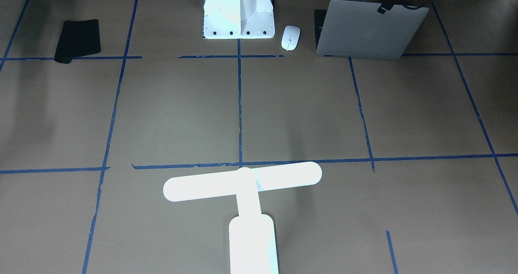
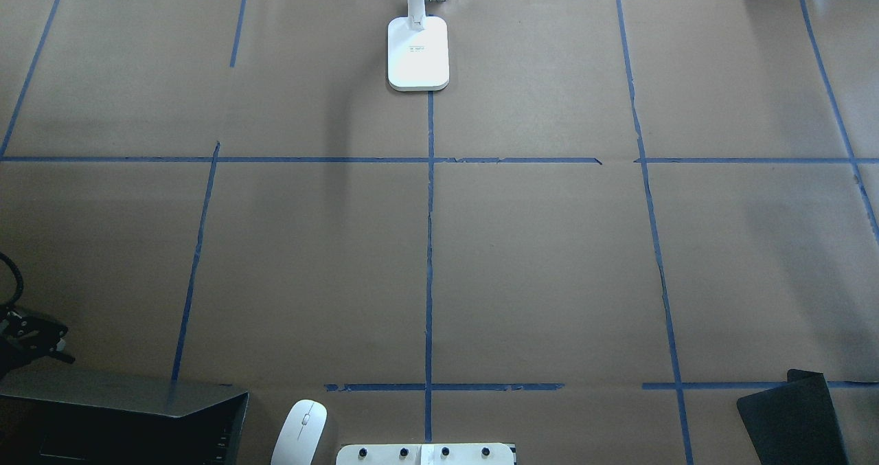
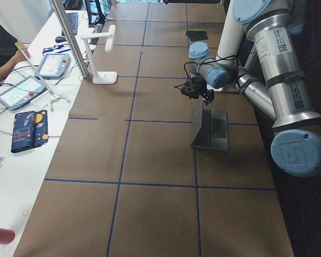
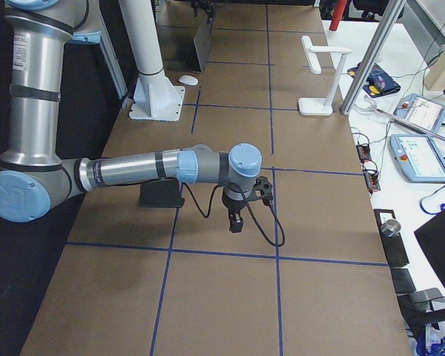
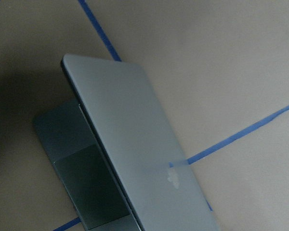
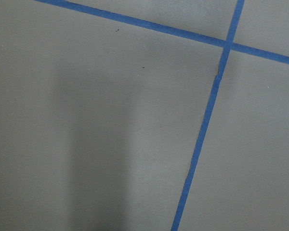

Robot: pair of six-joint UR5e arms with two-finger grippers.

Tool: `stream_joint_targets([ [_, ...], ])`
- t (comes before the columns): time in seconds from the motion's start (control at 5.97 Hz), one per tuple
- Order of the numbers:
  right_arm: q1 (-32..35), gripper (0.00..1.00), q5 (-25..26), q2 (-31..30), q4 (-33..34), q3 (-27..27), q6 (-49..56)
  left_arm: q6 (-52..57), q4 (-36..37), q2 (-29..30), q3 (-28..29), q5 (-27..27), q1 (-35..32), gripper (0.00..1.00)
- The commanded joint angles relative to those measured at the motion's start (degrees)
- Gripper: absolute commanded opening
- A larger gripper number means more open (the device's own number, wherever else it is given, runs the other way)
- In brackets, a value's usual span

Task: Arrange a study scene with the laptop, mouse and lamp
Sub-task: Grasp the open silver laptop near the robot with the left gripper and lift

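Note:
The silver laptop [image 1: 370,33] [image 2: 123,400] stands partly open near the robot's base, on its left side, with the lid [image 5: 135,134] raised steeply. My left gripper [image 1: 383,7] [image 2: 58,345] [image 3: 195,92] sits at the lid's top edge; it is open. The white mouse [image 1: 290,37] [image 2: 300,431] lies between the laptop and the pedestal. At the table's far middle edge, the white lamp [image 1: 243,183] [image 2: 417,53] is upright. My right gripper [image 4: 236,222] points down above bare paper; it is open.
A black mat [image 1: 77,41] [image 2: 796,417] lies near the base on the robot's right side. The white bolted pedestal [image 1: 238,13] stands at the middle of the near edge. Blue tape lines grid the brown paper. A side table with tablets [image 3: 43,64] runs past the lamp.

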State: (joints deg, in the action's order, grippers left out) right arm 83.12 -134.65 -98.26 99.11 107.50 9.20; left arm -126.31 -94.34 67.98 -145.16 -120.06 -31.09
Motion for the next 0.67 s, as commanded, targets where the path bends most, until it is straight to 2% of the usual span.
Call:
stream_joint_targets([
  [0.0, -0.1, 1.0, 0.1, 0.0, -0.4, -0.1, 0.0, -3.1, -0.1, 0.0, 0.5, 2.5, 2.9, 1.0],
  [0.5, -0.4, 1.0, 0.3, 0.6, -0.5, -0.1, 0.1, -7.7, -1.2, 1.7, 2.6, 6.7, 4.4, 1.0],
])
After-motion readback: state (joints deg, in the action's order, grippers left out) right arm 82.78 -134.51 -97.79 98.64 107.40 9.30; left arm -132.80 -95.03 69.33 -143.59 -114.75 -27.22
